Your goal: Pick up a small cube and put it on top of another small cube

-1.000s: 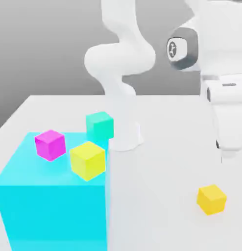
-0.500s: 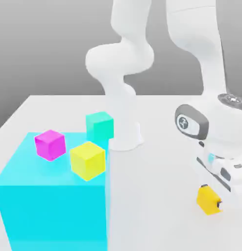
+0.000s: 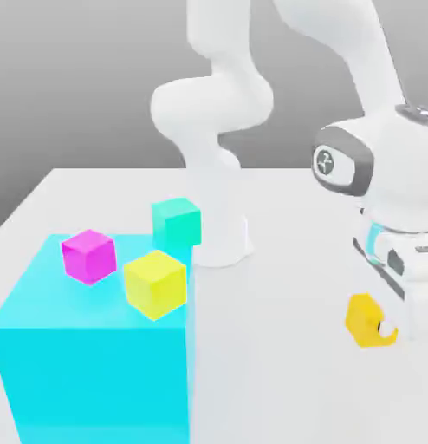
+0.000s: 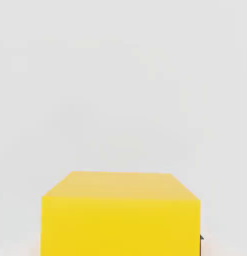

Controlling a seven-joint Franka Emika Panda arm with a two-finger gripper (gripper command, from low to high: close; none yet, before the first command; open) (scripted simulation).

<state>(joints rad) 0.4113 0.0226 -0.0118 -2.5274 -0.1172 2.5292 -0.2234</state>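
We have our gripper clamped on the golden small cube, its fingers pressed to the cube's sides, low at the exterior view's right. The cube sits right between the jaws, directly under the wrist, and seems to hang just clear of the white table, though we cannot be sure of the gap. In the hand view the same cube looms close beneath the camera, with bare table beyond it.

What matters for us next is where the resting place lies from the claw. The other small cubes sit well away toward the exterior view's left: a lemon-yellow cube and a magenta cube on top of the big cyan block, with a teal cube beyond them, near the arm's base. All three stand higher than our claw does now. So we judge the carry must go up first, then across, coming down square over the chosen cube's top. A cube has no long axis, so only its faces need lining up.
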